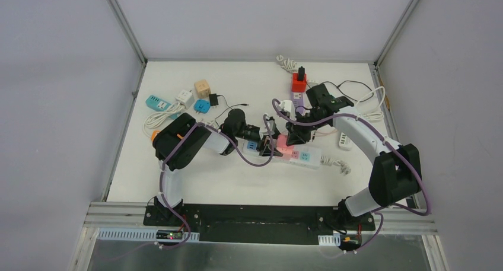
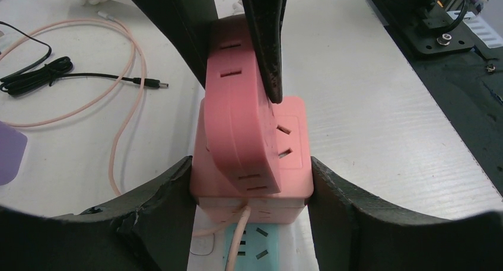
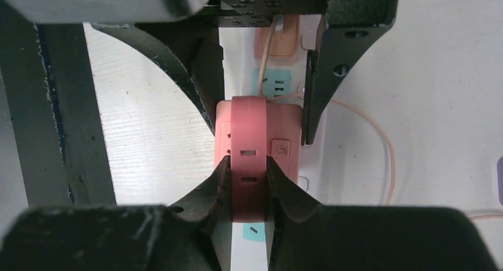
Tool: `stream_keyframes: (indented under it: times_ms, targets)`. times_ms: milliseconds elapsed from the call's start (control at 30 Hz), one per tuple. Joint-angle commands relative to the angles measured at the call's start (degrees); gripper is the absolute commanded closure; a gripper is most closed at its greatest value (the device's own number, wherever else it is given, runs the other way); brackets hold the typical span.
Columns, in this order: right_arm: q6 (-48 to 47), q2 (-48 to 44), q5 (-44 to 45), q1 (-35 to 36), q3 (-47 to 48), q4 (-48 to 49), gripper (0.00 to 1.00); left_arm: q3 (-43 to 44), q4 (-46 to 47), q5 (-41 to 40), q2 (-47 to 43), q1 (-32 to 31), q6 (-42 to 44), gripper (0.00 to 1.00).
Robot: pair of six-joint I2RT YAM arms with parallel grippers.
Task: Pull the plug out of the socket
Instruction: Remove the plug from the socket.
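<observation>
A white power strip (image 1: 302,156) with pink and teal sockets lies mid-table. A rounded pink plug (image 1: 285,142) stands on its pink socket block (image 2: 293,164). My left gripper (image 1: 268,143) is shut on that block, one finger against each side in the left wrist view (image 2: 252,194). My right gripper (image 1: 295,134) is shut on the pink plug (image 3: 249,134), its fingers pinching the plug's broad sides in the right wrist view (image 3: 248,188). The plug (image 2: 240,117) leans a little on the block; whether its pins are out is hidden.
Loose adaptors lie at the back left: a teal strip (image 1: 157,102), a white cube (image 1: 184,96), a beige cube (image 1: 202,88). A red adaptor (image 1: 299,81) and a white strip (image 1: 345,140) are at the back right. A pink cable (image 2: 127,93) and a black cable (image 2: 35,75) lie beside the strip.
</observation>
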Motion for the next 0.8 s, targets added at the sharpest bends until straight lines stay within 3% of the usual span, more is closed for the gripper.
stream_keyframes:
  times_ms: [0, 67, 133, 267, 367, 467, 567, 767]
  targets:
    - [-3.9, 0.8, -5.0, 0.4, 0.9, -3.6, 1.0, 1.3, -7.0, -0.8, -1.2, -0.6, 5.4, 0.78]
    - [-11.0, -0.1, -9.7, 1.7, 0.5, -8.7, 1.0, 1.4, -7.4, -0.8, -1.2, -0.6, 5.6, 0.8]
    - [-11.4, -0.8, -10.9, 3.2, -0.1, -8.4, 1.0, 1.4, -7.7, -0.9, -1.3, -0.6, 5.9, 0.82]
    - [-1.2, 0.0, -3.7, 3.2, 0.0, -1.0, 1.0, 1.5, -9.3, -1.1, -1.8, -0.6, 7.1, 0.88]
    - [7.7, 0.9, -0.4, -0.8, 0.9, 4.3, 1.0, 1.5, -9.7, -1.1, -1.9, -0.6, 7.2, 0.9]
    - [10.2, 0.7, 1.6, -3.9, 0.1, 6.3, 1.0, 1.4, -9.7, -1.0, -2.0, -0.6, 7.3, 0.91]
    - [7.9, -0.3, 1.7, -3.3, -1.0, 6.0, 1.0, 1.4, -9.7, -1.0, -1.9, -0.6, 7.2, 0.95]
    - [-7.8, -0.8, -7.7, 5.4, -0.4, -5.9, 1.0, 1.5, -10.0, -1.2, -1.9, -0.6, 7.3, 1.0]
